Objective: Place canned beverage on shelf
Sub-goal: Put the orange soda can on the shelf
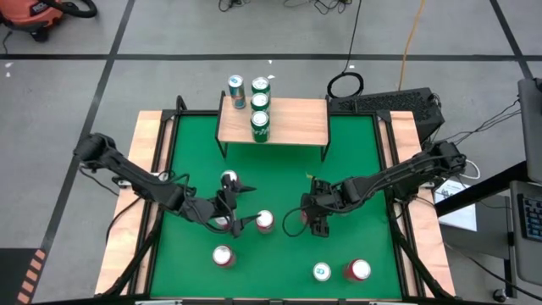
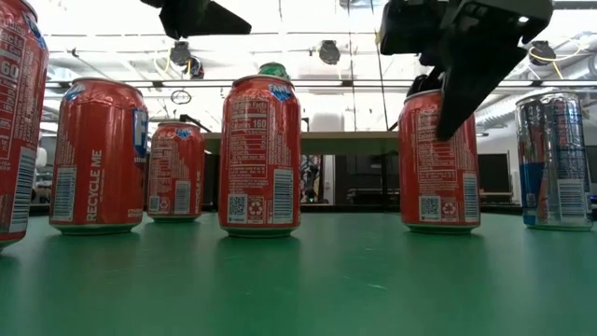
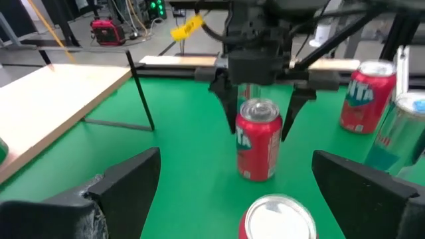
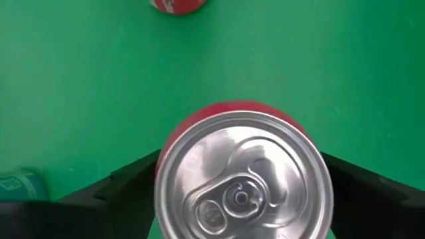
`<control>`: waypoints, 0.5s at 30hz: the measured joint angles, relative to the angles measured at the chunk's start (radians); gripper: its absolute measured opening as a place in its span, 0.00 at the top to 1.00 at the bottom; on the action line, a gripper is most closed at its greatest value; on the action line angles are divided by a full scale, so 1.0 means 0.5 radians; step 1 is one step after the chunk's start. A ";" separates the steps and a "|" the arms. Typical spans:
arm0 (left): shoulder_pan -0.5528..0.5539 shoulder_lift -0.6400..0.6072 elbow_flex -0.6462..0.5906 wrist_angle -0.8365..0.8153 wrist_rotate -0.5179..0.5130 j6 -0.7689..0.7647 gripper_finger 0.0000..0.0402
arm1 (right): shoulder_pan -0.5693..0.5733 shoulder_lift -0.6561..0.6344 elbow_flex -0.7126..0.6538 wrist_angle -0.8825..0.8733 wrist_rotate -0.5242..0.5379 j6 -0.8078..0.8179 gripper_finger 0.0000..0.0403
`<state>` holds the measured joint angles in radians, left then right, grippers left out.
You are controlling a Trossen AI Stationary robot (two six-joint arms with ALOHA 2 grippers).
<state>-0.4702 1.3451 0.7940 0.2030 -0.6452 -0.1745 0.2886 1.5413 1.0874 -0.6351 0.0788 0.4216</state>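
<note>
Right gripper [image 1: 318,216] is hanging straight over a red can [image 4: 242,179] with its fingers spread wide. They're sitting against either side of the can with no daylight showing, so it's closing on the can, not just straddling it. The green table [image 1: 279,182] is stretching out under it in every direction.

The shelf [image 1: 292,123] is standing well apart from that gripper at the far edge of the table. It's already carrying a few cans [image 1: 260,124], lined up toward its left end.

Left gripper [image 1: 246,219] is waiting just across from the right one. It's facing it, also spread wide, with nothing between its fingers.

More cans are standing on the near side of the right gripper: a red one [image 1: 359,269] and a teal one [image 1: 322,271] close together. A third red one [image 1: 223,256] is sitting further over, nearer the left arm.
</note>
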 joint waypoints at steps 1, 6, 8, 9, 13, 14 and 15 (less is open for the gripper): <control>0.000 0.009 0.000 -0.008 0.000 0.000 0.04 | 0.000 0.002 0.000 -0.008 -0.001 0.020 0.18; -0.001 0.064 0.000 0.018 -0.063 -0.001 0.04 | 0.001 0.001 0.001 -0.014 -0.004 0.038 0.29; 0.000 0.086 0.000 0.030 -0.101 -0.001 0.04 | 0.001 0.001 0.001 -0.005 -0.004 0.036 0.29; -0.001 0.095 0.000 0.045 -0.126 0.001 0.04 | 0.001 0.000 0.001 0.005 -0.004 0.028 0.29; 0.012 0.136 0.000 0.151 -0.154 0.003 0.04 | 0.001 -0.044 0.018 0.046 -0.004 0.089 0.27; 0.016 0.148 0.000 0.176 -0.165 0.010 0.04 | 0.001 -0.062 0.037 0.044 -0.001 0.120 0.26; 0.016 0.163 0.000 0.207 -0.181 0.018 0.04 | 0.001 -0.078 0.062 0.048 0.000 0.145 0.26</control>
<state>-0.4622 1.4266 0.7940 0.3066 -0.7357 -0.1658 0.2890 1.5022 1.1181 -0.6112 0.0789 0.4941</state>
